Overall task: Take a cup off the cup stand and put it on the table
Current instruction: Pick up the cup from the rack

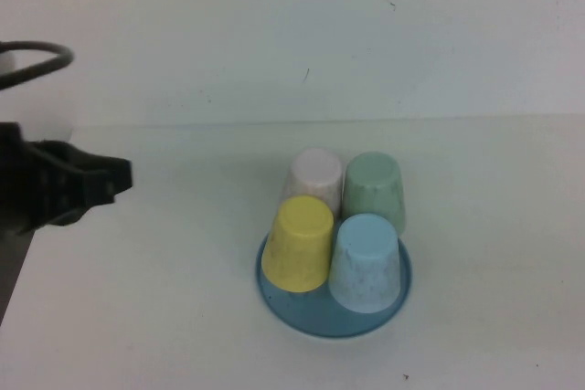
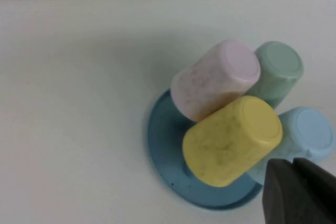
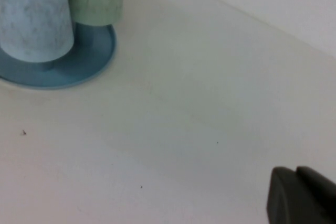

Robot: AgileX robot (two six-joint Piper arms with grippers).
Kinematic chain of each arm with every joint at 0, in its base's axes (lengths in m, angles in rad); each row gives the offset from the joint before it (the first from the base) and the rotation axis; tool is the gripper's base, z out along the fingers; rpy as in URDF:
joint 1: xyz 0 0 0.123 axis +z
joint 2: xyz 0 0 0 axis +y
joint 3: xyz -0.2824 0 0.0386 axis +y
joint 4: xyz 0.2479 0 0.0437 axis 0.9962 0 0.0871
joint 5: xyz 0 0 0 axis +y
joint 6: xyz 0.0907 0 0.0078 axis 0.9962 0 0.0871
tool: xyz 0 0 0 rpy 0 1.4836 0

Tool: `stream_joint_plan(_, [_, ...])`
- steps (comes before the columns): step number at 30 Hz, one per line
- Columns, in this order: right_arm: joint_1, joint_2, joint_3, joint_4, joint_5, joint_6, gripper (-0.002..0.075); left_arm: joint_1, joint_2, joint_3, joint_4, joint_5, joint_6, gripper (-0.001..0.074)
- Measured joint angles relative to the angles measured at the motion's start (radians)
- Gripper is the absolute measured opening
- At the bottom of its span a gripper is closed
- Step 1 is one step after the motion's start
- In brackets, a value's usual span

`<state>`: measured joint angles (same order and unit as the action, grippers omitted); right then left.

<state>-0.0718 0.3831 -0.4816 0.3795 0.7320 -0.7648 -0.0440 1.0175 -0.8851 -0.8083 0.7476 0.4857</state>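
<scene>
The yellow cup sits upside down on the front left peg of the teal cup stand near the middle of the white table. In the left wrist view the yellow cup leans over the stand's base. My left gripper hovers at the left, well apart from the stand, shut and empty; it also shows in the left wrist view. My right gripper is shut and empty over bare table to the right of the stand, out of the high view. The pegs are hidden under the cups.
A light blue cup, a pale green cup and a pale pink cup also sit upside down on the stand. A wall rises behind the table. A black cable loops at the far left.
</scene>
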Motion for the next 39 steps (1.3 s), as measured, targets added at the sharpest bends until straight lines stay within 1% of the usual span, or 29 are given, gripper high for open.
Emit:
stream_joint_plan(1, [0.000,0.000,0.005,0.000,-0.002,-0.002,-0.0003,-0.024,0.039,-0.018,-0.022,0.000,0.028,-0.0003])
stream_joint_plan(3, [0.000,0.000,0.019,0.010,-0.009,-0.002,-0.0003,-0.100,0.116,-0.055,-0.027,-0.006,0.067,-0.0003])
stream_joint_plan(5, [0.000,0.000,0.042,0.031,-0.016,-0.004,-0.0003,-0.184,0.183,-0.089,0.013,-0.022,0.067,-0.0003])
stream_joint_plan(7, [0.000,0.000,0.066,0.052,-0.020,-0.006,-0.0003,-0.269,0.238,-0.128,0.085,-0.038,0.026,-0.0003])
stream_joint_plan(9, [0.000,0.000,0.092,0.065,-0.020,-0.013,-0.0003,-0.350,0.290,-0.177,0.191,-0.043,-0.059,-0.0003])
stream_joint_plan(11, [0.000,0.000,0.112,0.073,-0.022,-0.015,-0.0003,-0.408,0.333,-0.227,0.311,-0.043,-0.175,-0.0003])
stream_joint_plan(15, [0.000,0.000,0.120,0.087,-0.030,-0.026,-0.0003,-0.509,0.415,-0.341,0.562,-0.011,-0.382,-0.0003])
stream_joint_plan(18, [0.000,0.000,0.120,0.092,-0.049,-0.029,-0.0003,-0.572,0.480,-0.423,0.694,0.059,-0.499,0.0014])
stream_joint_plan(20, [0.000,0.000,0.125,0.104,-0.066,-0.033,-0.0003,-0.601,0.527,-0.479,0.742,0.120,-0.537,0.0069])
stream_joint_plan(22, [0.000,0.000,0.138,0.119,-0.082,-0.033,-0.0003,-0.618,0.582,-0.542,0.760,0.167,-0.563,0.0160])
stream_joint_plan(25, [0.000,0.002,0.154,0.148,-0.083,-0.046,-0.0003,-0.625,0.664,-0.631,0.774,0.233,-0.622,0.0372])
stream_joint_plan(27, [0.000,0.002,0.158,0.170,-0.085,-0.065,-0.0003,-0.625,0.708,-0.679,0.776,0.261,-0.638,0.0490])
stream_joint_plan(28, [0.000,0.002,0.158,0.181,-0.085,-0.078,-0.0003,-0.625,0.730,-0.702,0.779,0.272,-0.645,0.0538])
stream_joint_plan(29, [0.000,0.002,0.158,0.194,-0.085,-0.091,-0.0003,-0.625,0.746,-0.718,0.778,0.276,-0.647,0.0568])
stream_joint_plan(31, [0.000,0.002,0.158,0.218,-0.087,-0.115,-0.0003,-0.625,0.781,-0.749,0.778,0.283,-0.653,0.0599])
stream_joint_plan(33, [0.000,0.002,0.158,0.232,-0.087,-0.128,-0.0003,-0.625,0.810,-0.769,0.778,0.285,-0.675,0.0610])
stream_joint_plan(39, [0.000,0.002,0.158,0.240,-0.089,-0.133,-0.0003,-0.625,0.856,-0.780,0.830,0.300,-0.752,0.0617])
